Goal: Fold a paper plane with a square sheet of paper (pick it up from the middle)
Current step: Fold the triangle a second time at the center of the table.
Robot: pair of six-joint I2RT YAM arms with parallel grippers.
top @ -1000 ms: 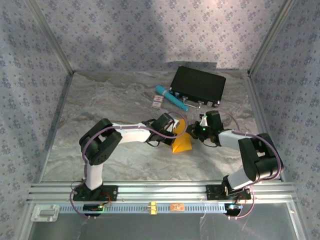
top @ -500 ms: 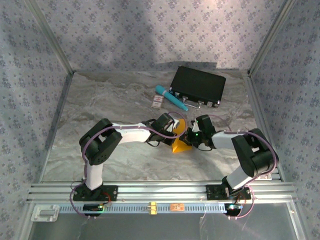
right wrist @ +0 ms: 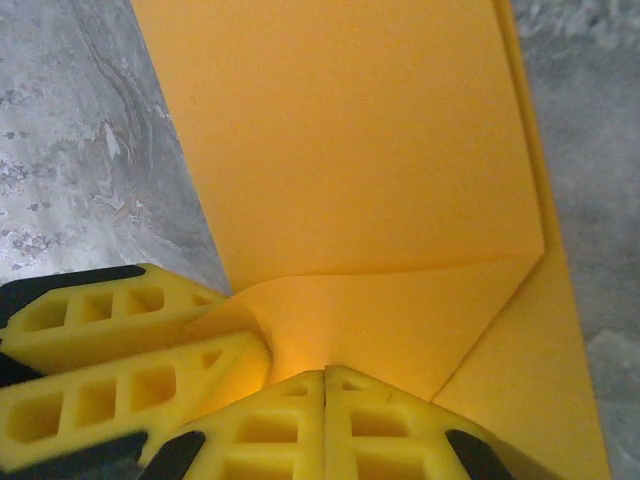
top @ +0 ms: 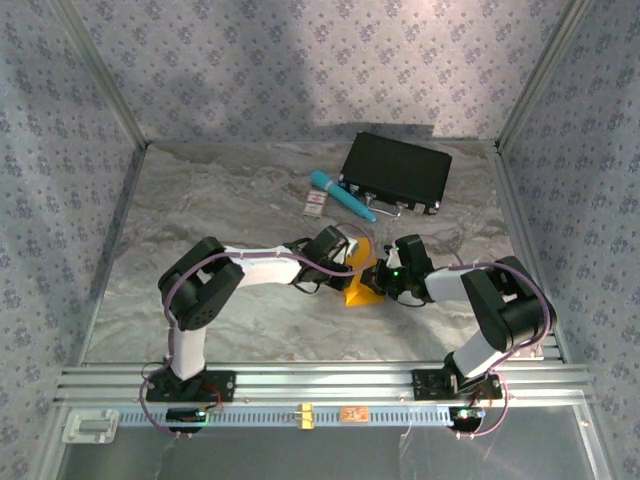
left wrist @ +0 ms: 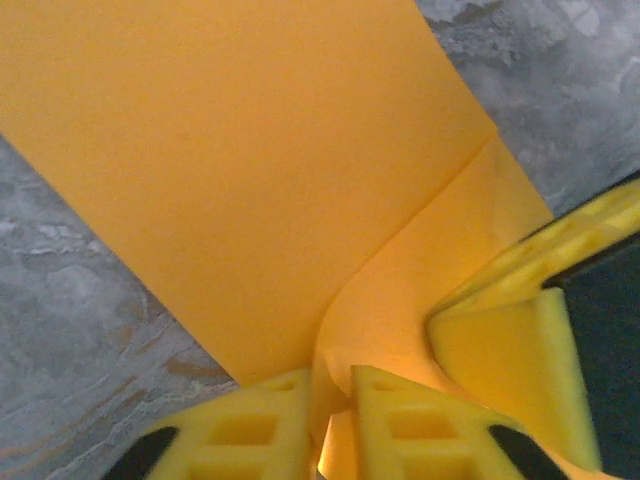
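Paper first: the square sheet of paper (top: 363, 290), orange-yellow, sits near the middle of the table (top: 220, 190), partly on the marbled surface and partly lifted, right between the two arms' tips. Close up it shows one broad flat face and a smaller flap turned along a straight crease, with the stretch nearest the fingers curling upward. The left gripper (left wrist: 330, 385) has its yellow fingers a narrow gap apart with the raised edge of the paper running into that gap; I cannot tell whether it is pinching or letting go. The right gripper (right wrist: 325, 375) has its fingers pressed together, the curled fold meeting their tips, so it appears to be pinching the sheet. The two sets of fingertips are just beside each other on the same raised part. Farther back, well apart from the work, lie a teal pen (top: 343, 196), a small white-and-red card (top: 316, 205) and a black case (top: 395, 172). By my judgement the folding is in an early stage: a crease or two is in, but there is no pointed nose, no narrow dart and no wings, so most of the shaping is left.
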